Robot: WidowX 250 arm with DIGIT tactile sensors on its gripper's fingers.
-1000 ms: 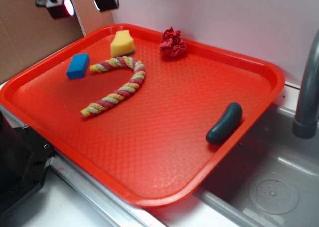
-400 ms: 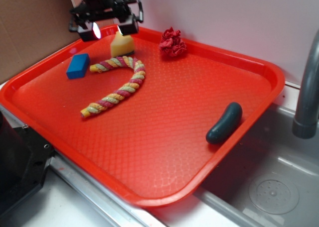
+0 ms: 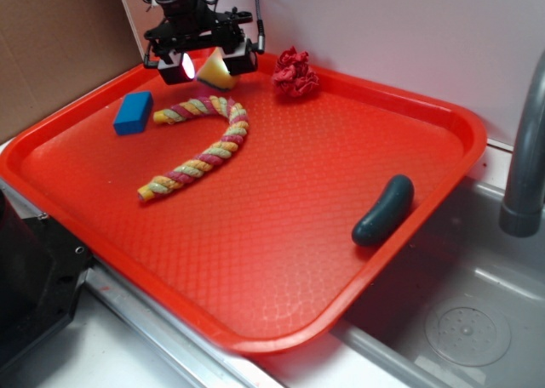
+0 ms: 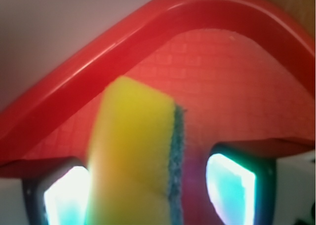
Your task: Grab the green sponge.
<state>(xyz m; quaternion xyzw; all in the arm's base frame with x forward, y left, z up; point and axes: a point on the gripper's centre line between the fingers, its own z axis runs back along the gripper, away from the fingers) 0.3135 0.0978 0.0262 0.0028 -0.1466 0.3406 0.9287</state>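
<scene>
Crowding the far corner of the red tray (image 3: 443,120): a striped rope (image 3: 204,145) just in front of the green sponge (image 3: 216,71), a blue block (image 3: 134,112) to its left, a red scrunchie (image 3: 295,72) to its right; dark cucumber shape (image 3: 384,209) well apart; tool (image 3: 207,63) reaches down from above, spread wide, straddling the sponge, one pad (image 4: 230,188) clear of it.

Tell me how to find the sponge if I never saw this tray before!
Look at the far left corner of the red tray, right under the gripper. The green sponge stands between its fingers: yellow foam with a thin green layer on one side. The blue block nearby is plain blue, and the rope is striped.
</scene>
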